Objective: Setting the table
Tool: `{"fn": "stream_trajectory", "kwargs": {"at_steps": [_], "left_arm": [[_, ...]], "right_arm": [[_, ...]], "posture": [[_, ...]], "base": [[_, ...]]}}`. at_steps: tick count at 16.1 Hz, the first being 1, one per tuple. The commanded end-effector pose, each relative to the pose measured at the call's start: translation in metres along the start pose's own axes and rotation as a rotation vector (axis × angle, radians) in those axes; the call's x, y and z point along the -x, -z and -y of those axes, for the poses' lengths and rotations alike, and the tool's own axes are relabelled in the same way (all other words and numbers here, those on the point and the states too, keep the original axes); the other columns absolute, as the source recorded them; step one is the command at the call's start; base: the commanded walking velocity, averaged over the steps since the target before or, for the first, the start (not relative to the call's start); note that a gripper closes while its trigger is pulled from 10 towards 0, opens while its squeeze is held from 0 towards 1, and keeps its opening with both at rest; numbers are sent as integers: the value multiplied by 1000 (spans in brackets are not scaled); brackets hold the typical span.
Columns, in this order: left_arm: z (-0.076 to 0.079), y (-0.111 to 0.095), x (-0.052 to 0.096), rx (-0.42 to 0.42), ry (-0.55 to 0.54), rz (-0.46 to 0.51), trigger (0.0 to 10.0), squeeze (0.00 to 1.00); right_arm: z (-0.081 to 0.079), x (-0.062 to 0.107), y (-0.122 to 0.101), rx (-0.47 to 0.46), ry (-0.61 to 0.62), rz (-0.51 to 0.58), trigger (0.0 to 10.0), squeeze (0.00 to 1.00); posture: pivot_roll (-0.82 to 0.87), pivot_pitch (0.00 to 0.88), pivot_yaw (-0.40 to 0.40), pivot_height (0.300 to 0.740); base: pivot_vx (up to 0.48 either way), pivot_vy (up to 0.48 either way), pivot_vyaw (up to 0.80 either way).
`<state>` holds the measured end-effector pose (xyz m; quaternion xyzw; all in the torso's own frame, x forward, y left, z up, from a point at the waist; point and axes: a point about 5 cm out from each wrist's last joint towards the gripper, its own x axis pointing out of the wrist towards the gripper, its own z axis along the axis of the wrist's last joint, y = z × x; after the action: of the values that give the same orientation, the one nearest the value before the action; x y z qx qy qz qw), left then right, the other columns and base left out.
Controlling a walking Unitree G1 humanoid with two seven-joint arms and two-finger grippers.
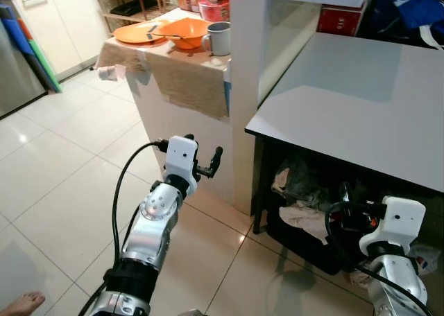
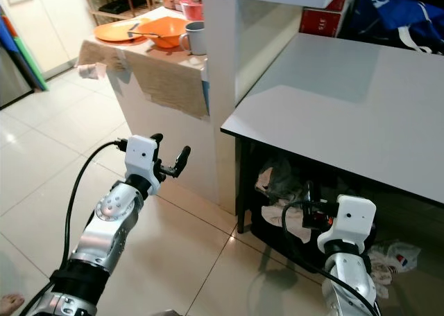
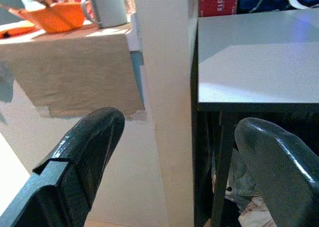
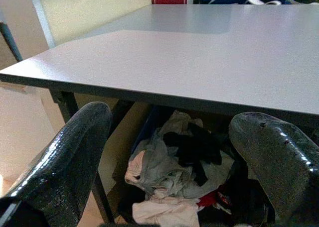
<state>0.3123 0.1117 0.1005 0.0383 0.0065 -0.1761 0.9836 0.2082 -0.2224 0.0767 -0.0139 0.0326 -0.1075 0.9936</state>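
Left gripper (image 1: 206,160) released at frame centre, right gripper (image 4: 169,152) released lower right in front of grey table (image 1: 361,101), orange bowl (image 1: 182,32) and mug (image 1: 218,39) upper left

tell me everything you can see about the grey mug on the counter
The grey mug looks like pale grey enamel or ceramic, with a loop handle on its side. It stands upright near the corner of the cloth-covered counter, close beside the orange bowl; whether they touch is unclear. Its contents cannot be seen. Neither gripper is near it.
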Motion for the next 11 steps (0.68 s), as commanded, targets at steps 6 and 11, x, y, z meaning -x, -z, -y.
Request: {"fn": "stream_trajectory", "kwargs": {"at_steps": [6,11], "left_arm": [[-2,-6,-10,-50,28,-9,10000,0],[-7,-9,-8,-43,30,5,10000,0]], "right_arm": [[-20,-6,1,28,-31,21,10000,0],[-28,-12,5,32,-42,12,10000,0]], "posture": [[-52,0,133,740],[-21,0,125,740]], "base": [[0,160,0],[0,480,-469]]}}
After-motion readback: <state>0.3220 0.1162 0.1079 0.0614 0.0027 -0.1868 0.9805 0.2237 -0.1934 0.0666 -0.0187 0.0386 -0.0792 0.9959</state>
